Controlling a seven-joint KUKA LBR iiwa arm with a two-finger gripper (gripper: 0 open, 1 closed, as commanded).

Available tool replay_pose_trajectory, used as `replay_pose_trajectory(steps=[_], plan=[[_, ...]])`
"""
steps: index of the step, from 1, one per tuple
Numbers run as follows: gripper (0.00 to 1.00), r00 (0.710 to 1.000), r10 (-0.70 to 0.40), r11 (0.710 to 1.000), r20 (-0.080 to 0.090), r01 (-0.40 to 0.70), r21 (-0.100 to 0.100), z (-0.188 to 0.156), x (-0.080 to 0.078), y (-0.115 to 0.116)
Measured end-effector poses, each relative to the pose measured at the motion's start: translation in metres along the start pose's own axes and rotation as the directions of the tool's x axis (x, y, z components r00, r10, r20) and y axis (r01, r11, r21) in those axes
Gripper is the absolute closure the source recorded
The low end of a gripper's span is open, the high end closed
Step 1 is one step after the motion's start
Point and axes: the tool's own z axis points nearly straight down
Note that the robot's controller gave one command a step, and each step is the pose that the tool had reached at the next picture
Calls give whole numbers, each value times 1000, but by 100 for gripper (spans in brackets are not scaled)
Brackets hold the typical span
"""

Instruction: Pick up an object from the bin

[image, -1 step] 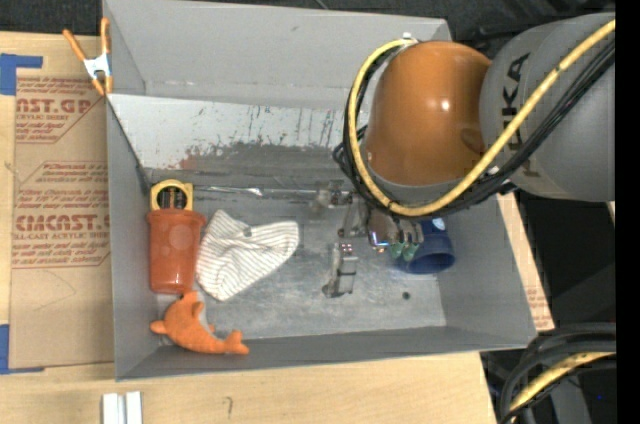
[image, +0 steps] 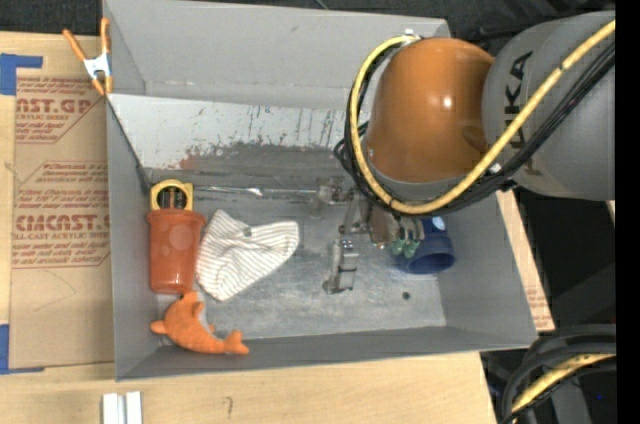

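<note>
Start at the front of the bin (image: 300, 344). An orange toy (image: 197, 327) lies in the front corner on the view's left. Just behind it, an orange cup (image: 172, 252) lies by the side wall, with its long way running front to back. A striped cloth (image: 245, 255) is bunched up right beside that cup and looks to be touching it.

Now look further in, to the middle. The gripper (image: 341, 272) hangs low over bare bin floor, so it is not above any thing. You cannot tell if it is open or closed, and you can see nothing held in it.

Two things are close to it. The cloth lies near, on the view's left, with a gap of bare floor between. A blue cup (image: 428, 252) sits just beside the gripper on the view's right, partly tucked under the arm (image: 430, 117). The blue cup looks like the nearer one, so it is probably the easier thing to pick. You would have to slide the gripper sideways toward the arm's side before going down. You cannot tell which way the cup's long side runs, because the arm hides part of it.

At the back, a yellow tape (image: 171, 196) sits behind the orange cup.
</note>
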Motion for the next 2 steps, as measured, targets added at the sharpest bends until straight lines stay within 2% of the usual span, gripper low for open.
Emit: replay_pose_trajectory(steps=[1,2], plan=[[0,998,-65,998,8,65,1,42,-26,21],[0,1000,-24,1000,4,24,-1,96,-36,40]])
